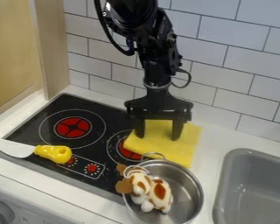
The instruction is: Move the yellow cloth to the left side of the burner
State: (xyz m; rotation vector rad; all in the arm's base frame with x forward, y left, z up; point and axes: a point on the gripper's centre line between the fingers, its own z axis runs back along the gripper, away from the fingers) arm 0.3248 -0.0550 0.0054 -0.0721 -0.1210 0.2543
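Nearest the camera, a metal pot [188, 192] holds a brown-and-white plush toy [151, 191], part of it over the rim. Behind it, the yellow cloth [187, 148] lies partly on the right side of the black stovetop [116, 117], covering some of a burner [124, 153], and partly on the white surface [211, 158]. Above the cloth, the gripper [158, 137] points down, its fingers apart. A yellow-handled toy knife [53, 153] rests across the stovetop's front left; a gray sink [256, 188] is at right.
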